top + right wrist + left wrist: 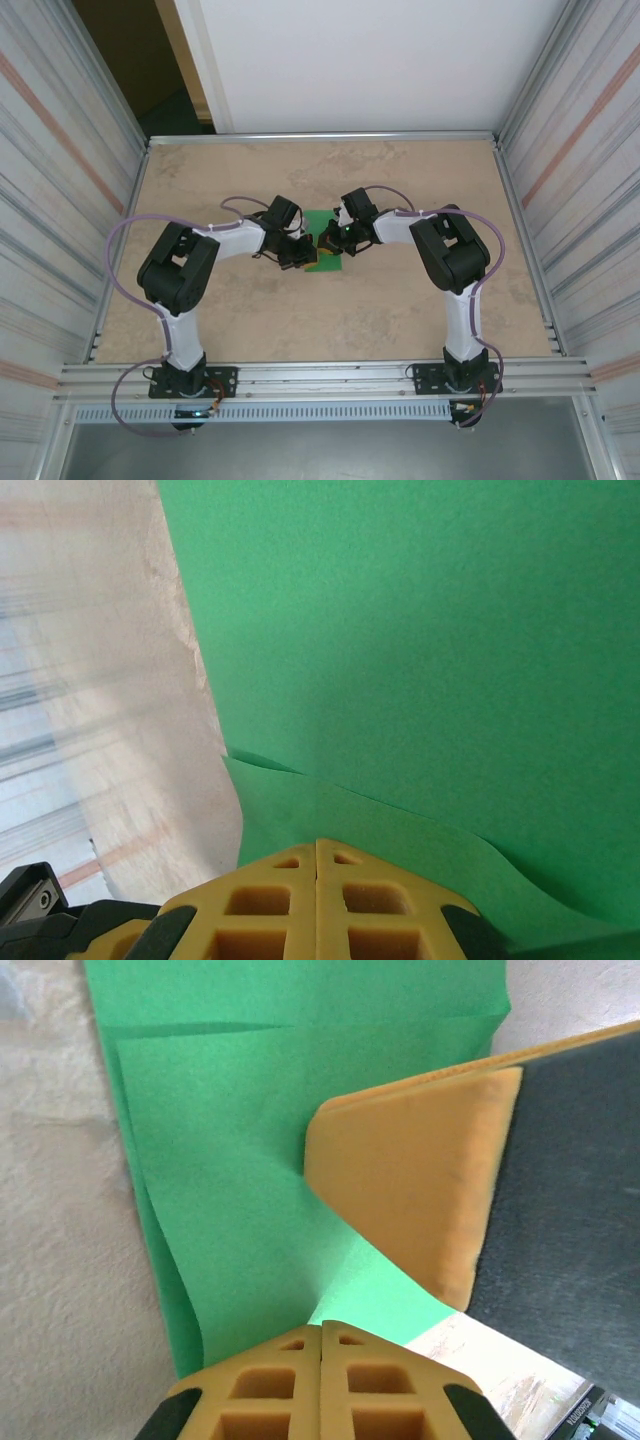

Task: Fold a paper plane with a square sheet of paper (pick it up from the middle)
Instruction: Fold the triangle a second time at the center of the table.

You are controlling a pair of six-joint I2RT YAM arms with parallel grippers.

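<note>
The square sheet of paper (322,222) is bright green and lies folded in layers at the table's middle, under both grippers. In the left wrist view the paper (250,1130) shows a folded flap and a raised crease running up from my left gripper (322,1328). That gripper is shut, with its tips at the paper's near edge. My right gripper (330,240) is shut too. One of its yellow fingers (410,1190) presses its corner onto the sheet. In the right wrist view my right gripper (318,842) touches an upper layer of the paper (420,660). No paper shows between either pair of jaws.
The beige table (400,180) is bounded by a metal frame and ribbed side walls (60,150). A white wall stands at the back. My left gripper (298,254) and the right one nearly meet over the sheet.
</note>
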